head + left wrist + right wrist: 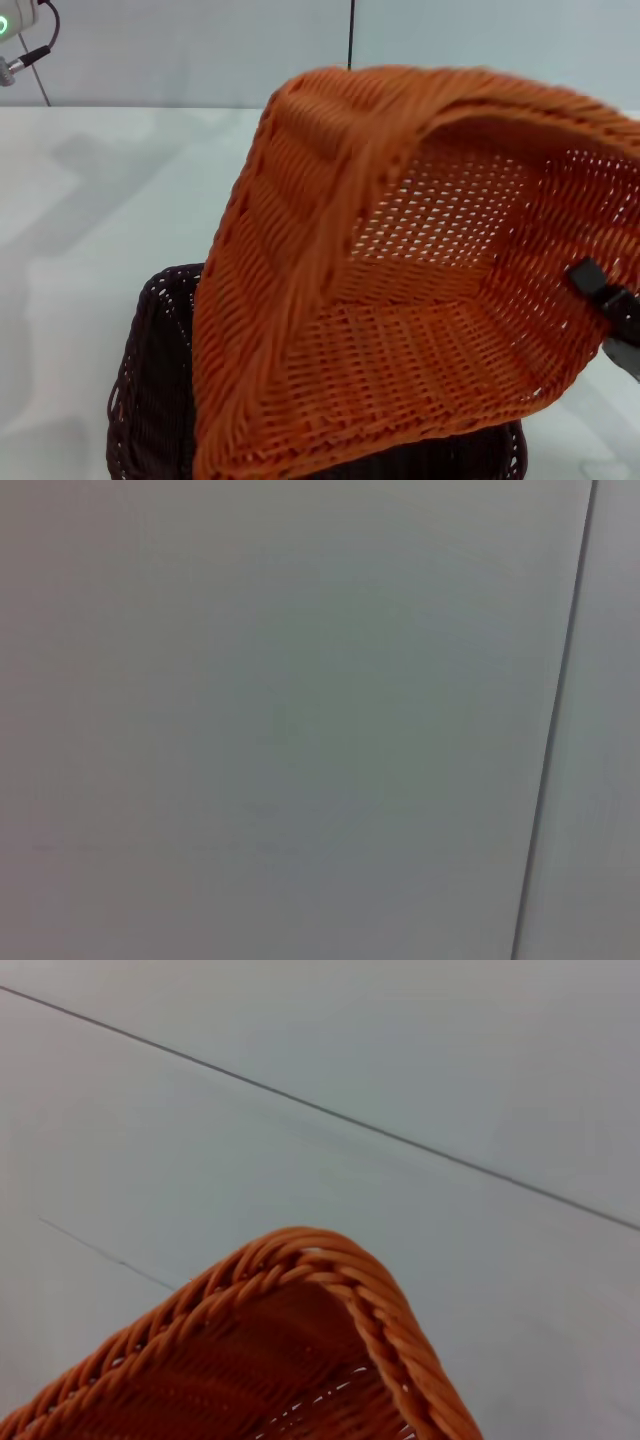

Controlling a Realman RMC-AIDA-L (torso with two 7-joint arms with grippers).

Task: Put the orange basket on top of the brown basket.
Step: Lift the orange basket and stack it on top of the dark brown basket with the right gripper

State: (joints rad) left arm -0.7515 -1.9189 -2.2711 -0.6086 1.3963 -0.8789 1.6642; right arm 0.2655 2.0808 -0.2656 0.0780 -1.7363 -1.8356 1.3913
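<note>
The orange basket [400,300] hangs tilted in the air, its opening turned toward the camera, and fills most of the head view. Its lower edge sits over the brown basket [150,400], which stands on the table below it at the lower left and is mostly hidden by it. My right gripper [605,295] is at the right edge, with a black finger clamped on the orange basket's right wall. The basket's braided rim corner also shows in the right wrist view [330,1280]. Part of my left arm [12,40] is parked at the top left corner.
The white table [90,220] stretches to the left and behind the baskets. A pale wall with a dark vertical seam [352,35] stands at the back. The left wrist view shows only a plain grey surface with a dark seam [560,720].
</note>
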